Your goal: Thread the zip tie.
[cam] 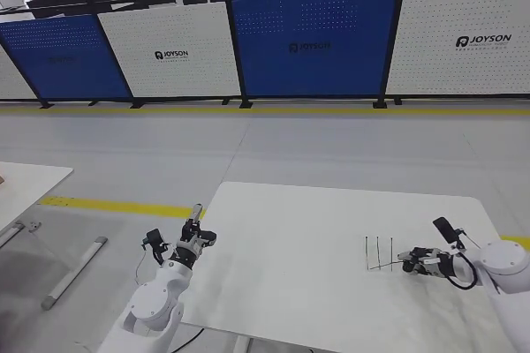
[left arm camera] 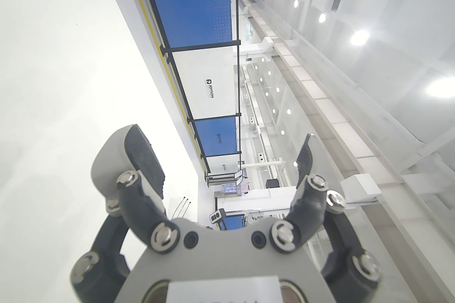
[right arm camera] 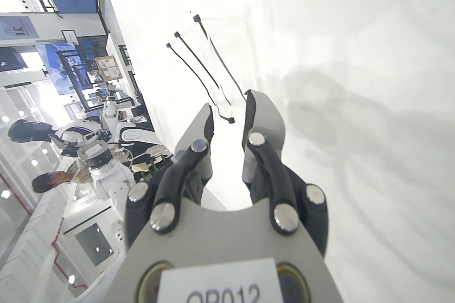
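Note:
Three black zip ties [right arm camera: 199, 66] lie side by side on the white table [right arm camera: 337, 16], heads away from my right gripper [right arm camera: 229, 103]. A fourth, shorter-looking zip tie [right arm camera: 227, 112] lies with its head in the gap between the right gripper's fingertips; the jaws are closing but do not clamp it. In the top view the ties [cam: 380, 251] sit at the table's right side, with the right gripper [cam: 406, 261] just beside them. My left gripper [cam: 194, 221] is at the table's left edge, open and holding nothing [left arm camera: 227, 148], far from the ties [left arm camera: 183, 205].
The table [cam: 291, 256] is otherwise bare between the two arms. Blue and white pegboard partitions [cam: 314, 48] stand across the floor behind it. Another white table [cam: 18, 190] stands to the left.

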